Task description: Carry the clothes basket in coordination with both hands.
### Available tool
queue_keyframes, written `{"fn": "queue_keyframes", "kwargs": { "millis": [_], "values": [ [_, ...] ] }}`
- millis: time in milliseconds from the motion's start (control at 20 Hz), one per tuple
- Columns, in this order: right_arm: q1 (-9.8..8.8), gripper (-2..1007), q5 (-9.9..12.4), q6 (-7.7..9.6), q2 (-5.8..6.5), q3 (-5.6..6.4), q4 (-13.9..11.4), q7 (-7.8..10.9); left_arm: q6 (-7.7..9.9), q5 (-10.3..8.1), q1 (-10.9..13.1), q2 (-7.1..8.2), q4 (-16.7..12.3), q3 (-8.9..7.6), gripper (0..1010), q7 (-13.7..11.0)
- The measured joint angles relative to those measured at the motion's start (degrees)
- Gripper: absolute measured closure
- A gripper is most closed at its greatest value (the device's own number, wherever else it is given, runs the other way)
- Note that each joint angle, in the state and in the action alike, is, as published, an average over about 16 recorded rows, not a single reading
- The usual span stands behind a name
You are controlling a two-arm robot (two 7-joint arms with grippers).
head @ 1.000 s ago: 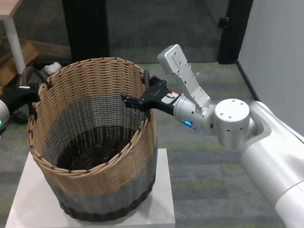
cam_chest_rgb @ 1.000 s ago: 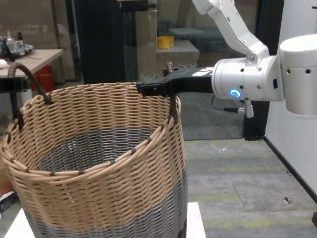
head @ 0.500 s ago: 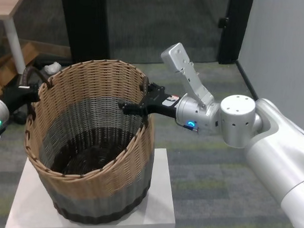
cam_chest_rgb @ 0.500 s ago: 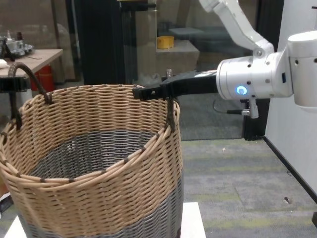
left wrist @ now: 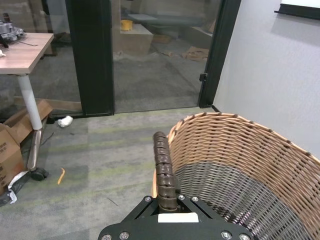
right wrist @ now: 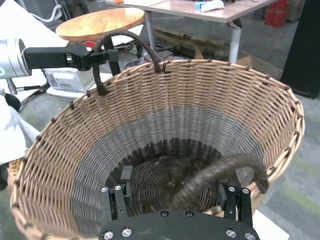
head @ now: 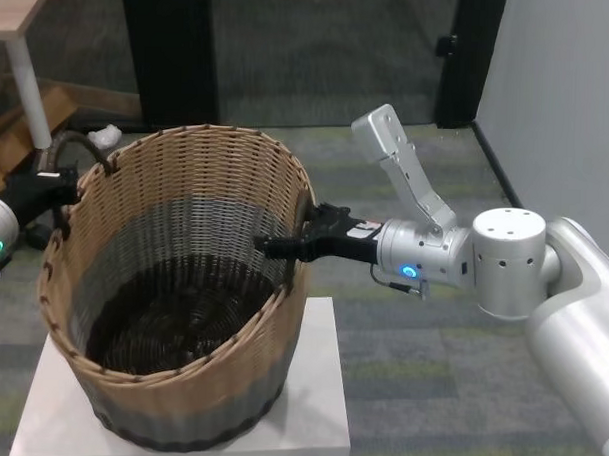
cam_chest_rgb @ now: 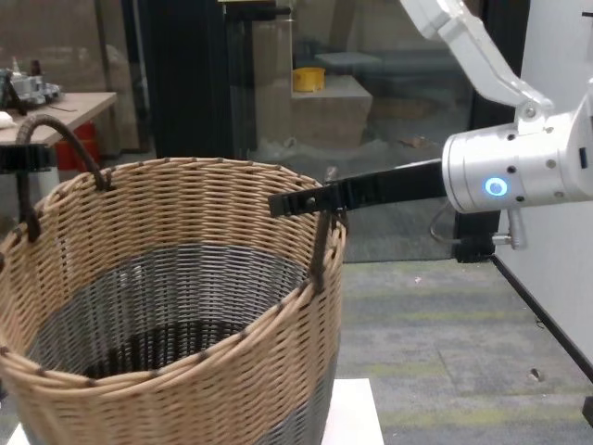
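Right hand [right wrist: 175, 200]: fingers spread wide, one on each side of the right handle [right wrist: 225, 172], which lies loose between them, not gripped. The hand is seen at the basket's right rim, reaching in over it.

Left hand [left wrist: 167, 212]: closed on the left handle [left wrist: 162, 165], at the basket's far-left rim; the loop is held upright.

The basket [head: 182, 284] rests on a white tabletop [head: 319, 389], leaning a little toward the front-left edge. It is seen to be empty.

Handling, as judged: woven wicker, so probably light and fairly stiff, though the wall may flex a little under a sideways push. The weave is rough, so slipping is unlikely. The two wrapped loop handles are the places to be taken hold of, near the top of each loop; a lift by one handle alone would be expected to tip it.

Against the frame a second ago: the right hand's fingers were then mostly open at the right rim and handle, and have since been opened fully. The right arm has been lowered and drawn back toward the robot's right. The basket's right side has dropped, and it now sits lower on the tabletop. The left hand's hold is unchanged.
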Motion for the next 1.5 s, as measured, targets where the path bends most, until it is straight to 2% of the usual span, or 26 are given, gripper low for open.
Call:
{"fn": "queue_keyframes", "kwargs": {
  "millis": [100,350,500,650,750,850,1200,1350,1500],
  "values": [
    [-0.95,5,0.84,1.7,0.71,0.22,-1.66,-0.11,0.0,0.0,0.0,0.0,0.0,0.0,1010,0.0],
    [-2.56,5,2.31,3.9,1.89,0.93,-4.48,-1.27,0.0,0.0,0.0,0.0,0.0,0.0,1010,0.01],
    [-3.31,5,3.05,4.34,2.39,1.59,-5.92,-2.61,0.0,0.0,0.0,0.0,0.0,0.0,1010,0.0],
    [-3.87,5,3.46,3.62,2.59,2.44,-7.03,-4.7,0.0,0.0,0.0,0.0,0.0,0.0,1010,0.0],
    [-4.11,5,3.51,2.39,2.49,3.05,-7.48,-6.39,0.0,0.0,0.0,0.0,0.0,0.0,1010,0.0],
    [-4.18,5,3.27,0.43,2.2,3.62,-7.6,-8.28,0.0,0.0,0.0,0.0,0.0,0.0,1010,-0.01],
    [-3.51,5,1.2,-8.17,0.33,5.05,-6.23,-14.43,0.0,0.0,0.0,0.0,0.0,0.0,1010,-0.01],
    [-3.04,5,0.27,-11.23,-0.49,5.31,-5.29,-16.04,0.0,0.0,0.0,0.0,0.0,0.0,1010,-0.01],
    [-2.67,5,-0.47,-13.24,-0.99,5.32,-4.57,-16.8,0.0,0.0,0.0,0.0,0.0,0.0,1010,-0.01]
  ]
}}
